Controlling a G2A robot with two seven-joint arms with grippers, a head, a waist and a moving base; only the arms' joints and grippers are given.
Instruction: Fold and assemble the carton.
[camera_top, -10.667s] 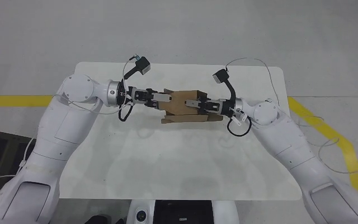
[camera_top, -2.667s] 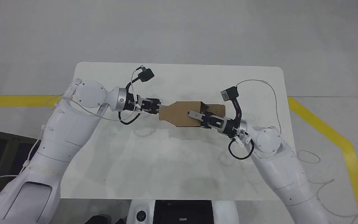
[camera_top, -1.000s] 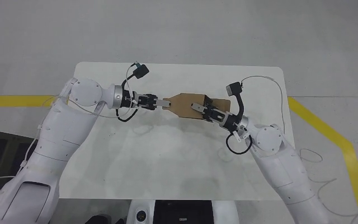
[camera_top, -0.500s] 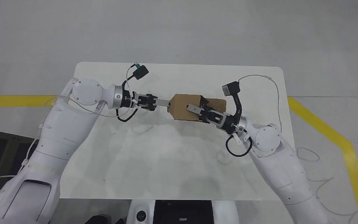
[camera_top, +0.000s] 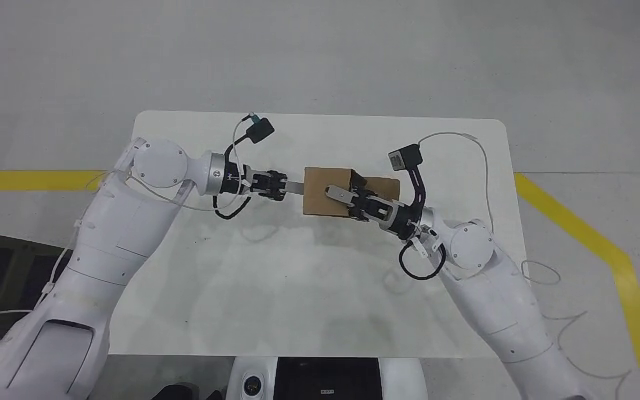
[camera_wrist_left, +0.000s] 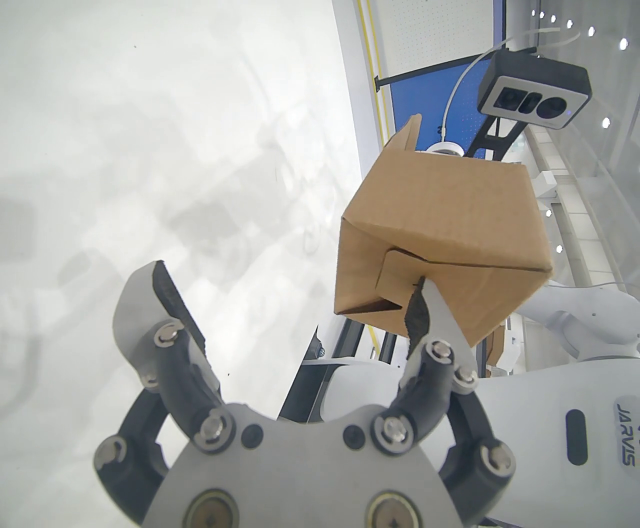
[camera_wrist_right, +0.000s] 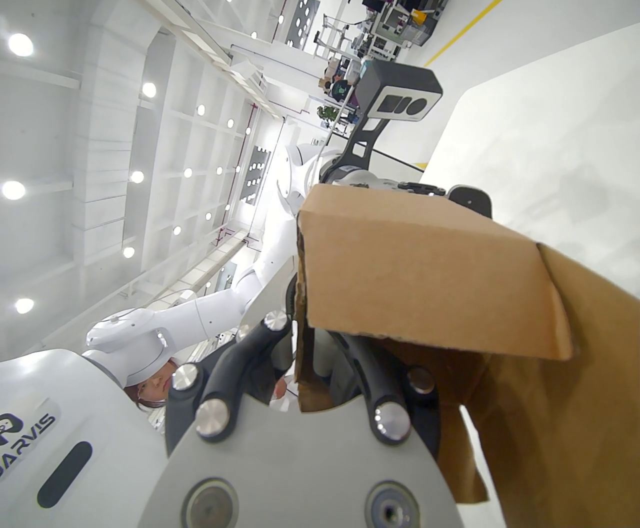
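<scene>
Right wrist view: carton hides R fingers' tips.

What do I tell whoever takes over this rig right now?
Right gripper: shut on a wall of the brown cardboard carton, holding it over the white table.
Left gripper: open, one fingertip against the tuck flap on the carton's end facing it.
Done: carton squared up; that end flap is mostly in, with a gap showing.
Left: seat that flap, then close the loose flaps at the right gripper's end.
</scene>
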